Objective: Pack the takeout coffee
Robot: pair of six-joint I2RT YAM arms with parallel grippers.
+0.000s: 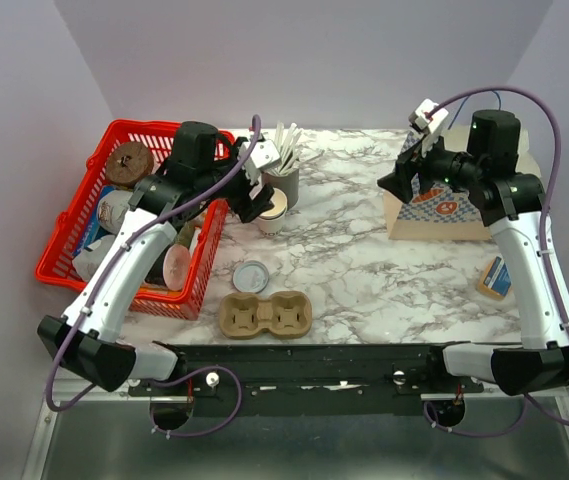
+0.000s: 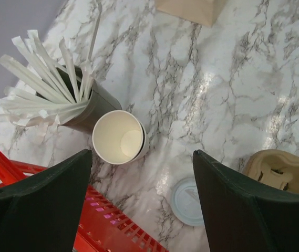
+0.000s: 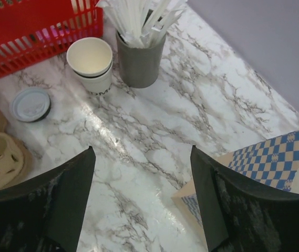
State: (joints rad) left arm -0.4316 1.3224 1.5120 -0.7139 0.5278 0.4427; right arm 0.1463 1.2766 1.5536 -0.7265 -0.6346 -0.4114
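In the view from above, my left tool hangs at the right edge of the red basket, just beside the open cream cup and the grey holder of straws. My right tool hangs on the far right, just left of the checked paper bag. On the near part of the desk lies a loose round lid, and nearer than it the pulp cup carrier, whose two wells are both empty. Which thing is the takeout coffee I cannot tell: the open cream cup stands on the desk, and in the left part of the basket there is a cup-like shape, but the basket is crowded. In the left wrist view, my left tool is released: its two fingers stand wide apart with nothing between them, and below them are the cream cup, the straws, the lid and a corner of the carrier. In the right wrist view, my right tool is released too, wide and with nothing in it, over bare marble between the cup and the bag. So I judge that the packing is not begun: nothing is grasped, the carrier is empty, and taking and placing the coffee are both left to do.
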